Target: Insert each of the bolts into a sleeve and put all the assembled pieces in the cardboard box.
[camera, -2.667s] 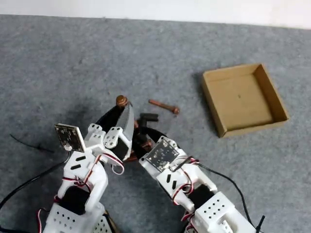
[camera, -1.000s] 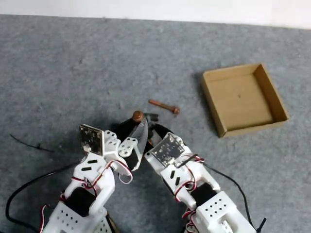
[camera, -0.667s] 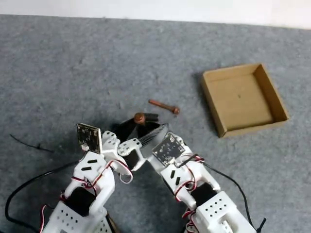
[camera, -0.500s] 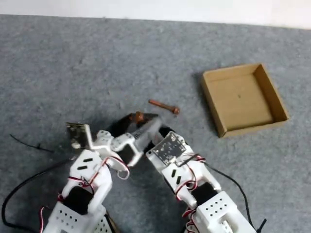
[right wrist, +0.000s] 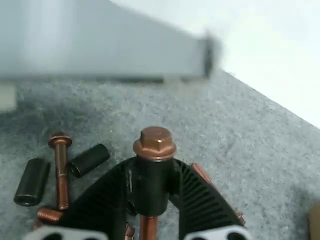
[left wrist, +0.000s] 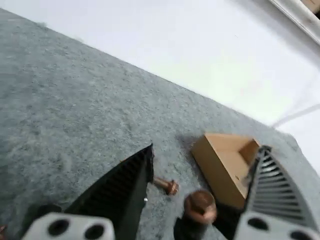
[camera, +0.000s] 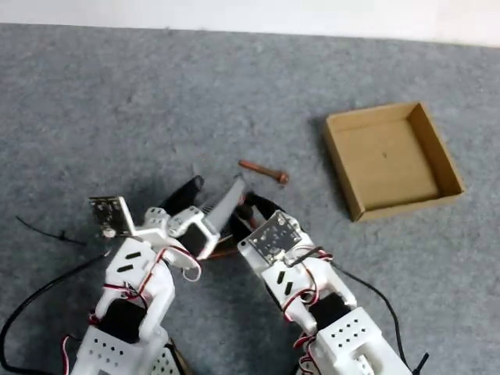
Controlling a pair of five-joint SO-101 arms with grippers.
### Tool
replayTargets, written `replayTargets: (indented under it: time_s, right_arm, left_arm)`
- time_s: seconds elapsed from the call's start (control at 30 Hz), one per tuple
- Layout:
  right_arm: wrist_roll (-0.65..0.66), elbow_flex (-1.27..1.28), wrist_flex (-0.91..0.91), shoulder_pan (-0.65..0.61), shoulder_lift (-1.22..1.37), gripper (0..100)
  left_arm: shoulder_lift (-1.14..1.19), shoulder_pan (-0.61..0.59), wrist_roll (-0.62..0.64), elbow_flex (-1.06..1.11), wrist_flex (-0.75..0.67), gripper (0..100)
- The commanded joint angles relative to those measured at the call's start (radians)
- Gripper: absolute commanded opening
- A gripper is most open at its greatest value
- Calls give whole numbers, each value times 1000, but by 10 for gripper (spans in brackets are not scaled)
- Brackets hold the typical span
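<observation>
My right gripper (camera: 251,208) (right wrist: 154,169) is shut on a black sleeve (right wrist: 152,187) held upright, and a copper bolt (right wrist: 154,142) stands in it with its head on top. My left gripper (camera: 217,187) (left wrist: 207,151) is open, its jaws spread wide to either side of that bolt's head (left wrist: 200,206) without touching it. One loose bolt (camera: 263,171) (left wrist: 165,185) lies on the grey carpet toward the cardboard box (camera: 406,205) (left wrist: 220,161), which has nothing in it. Two loose sleeves (right wrist: 31,181) (right wrist: 89,159) and another bolt (right wrist: 60,170) lie below the right gripper.
A further bolt (camera: 223,251) lies on the carpet between the two arms. A thin black cable piece (camera: 45,233) lies at the left. A white wall borders the carpet at the back. The carpet between the arms and the box is bare apart from the loose bolt.
My left gripper carried a bolt rightward to the sleeve in my right gripper, then opened and let it go. The bolt now stands in the sleeve.
</observation>
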Motion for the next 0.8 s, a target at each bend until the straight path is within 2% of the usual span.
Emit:
replayTargets:
  time_s: [0.0,0.1,0.27,0.37,0.43,0.53,0.63,0.77]
  right_arm:
    - [2,-33,-30,15,-16,5]
    - [2,-33,-30,45,-16,5]
    - [2,-35,-30,102,-16,5]
    - [0,-35,-24,185,-16,5]
    - [-48,-51,-24,262,-16,5]
    - [-172,-185,28,390,4,5]
    - [-181,-403,160,476,102,5]
    - [-187,-710,249,545,397,5]
  left_arm:
    - [-10,-65,57,-22,-23,291]
    - [-10,-93,55,-22,-23,277]
    - [-10,-139,54,-22,-23,143]
    - [-8,-143,21,-13,-49,69]
    - [-8,-142,-15,13,-89,34]
    - [-4,-142,-25,24,-126,7]
    - [-4,-140,-23,24,-123,7]
    - [-2,-139,-23,24,-123,7]
